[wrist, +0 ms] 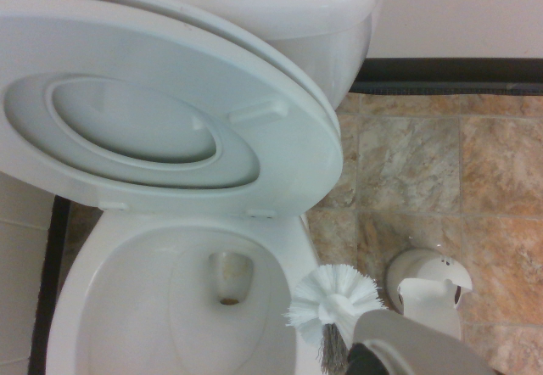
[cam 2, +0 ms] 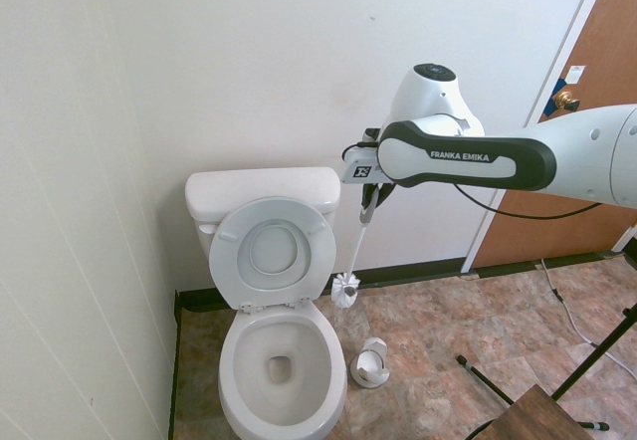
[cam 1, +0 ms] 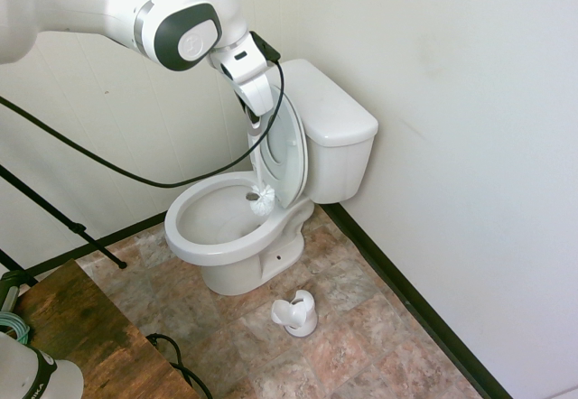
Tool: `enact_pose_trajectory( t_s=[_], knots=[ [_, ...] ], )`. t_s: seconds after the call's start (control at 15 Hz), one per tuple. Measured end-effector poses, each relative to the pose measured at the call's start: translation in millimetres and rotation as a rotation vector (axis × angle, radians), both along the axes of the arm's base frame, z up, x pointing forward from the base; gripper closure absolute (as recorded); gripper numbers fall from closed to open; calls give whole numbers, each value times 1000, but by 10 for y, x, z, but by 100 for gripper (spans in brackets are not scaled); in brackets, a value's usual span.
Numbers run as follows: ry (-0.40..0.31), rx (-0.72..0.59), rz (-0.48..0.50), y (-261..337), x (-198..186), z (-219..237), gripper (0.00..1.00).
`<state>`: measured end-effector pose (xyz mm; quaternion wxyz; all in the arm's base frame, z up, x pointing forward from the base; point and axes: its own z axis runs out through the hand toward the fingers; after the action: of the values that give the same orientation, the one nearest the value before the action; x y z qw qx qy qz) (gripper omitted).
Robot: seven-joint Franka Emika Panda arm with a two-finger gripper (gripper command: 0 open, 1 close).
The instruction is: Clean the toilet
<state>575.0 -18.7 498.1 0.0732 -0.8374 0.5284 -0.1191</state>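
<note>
1. The toilet [cam 2: 279, 360] stands in the corner of the room, its tank [cam 2: 261, 191] against the back wall and one side close along the side wall. The lid and seat [cam 2: 274, 253] are raised together and lean back on the tank, so the oval bowl [cam 1: 217, 223] lies open, with a small dark drain hole at its bottom.

2. The white arm [cam 2: 557, 156] reaches in above the toilet, beside the tank, with its wrist tilted steeply downward.

3. The gripper [cam 2: 368, 206] is clamped shut on the thin handle of a toilet brush [cam 2: 345, 288], which hangs down from it (handle slanting slightly, head lowest).

4. The brush's white bristle head [cam 1: 262, 200] hangs at the rim of the bowl on the side away from the side wall; in the wrist view it sits over the rim's edge, beside the drain hole. Whether it touches the ceramic I cannot tell.

5. A small white brush holder [cam 1: 296, 313] stands empty on the brown tiled floor [cam 1: 379, 345], just beside the toilet's base.
</note>
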Motion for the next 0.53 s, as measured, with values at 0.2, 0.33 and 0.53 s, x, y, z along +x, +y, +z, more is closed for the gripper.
enact_pose_trajectory(
  t_s=[0.2,0.33,0.53],
  knots=[
    [-13,7,-33,-218,-339,-408,100],
    [-19,15,-63,-396,-595,-742,100],
    [-16,14,-111,-614,-746,-1033,100]
  ],
)
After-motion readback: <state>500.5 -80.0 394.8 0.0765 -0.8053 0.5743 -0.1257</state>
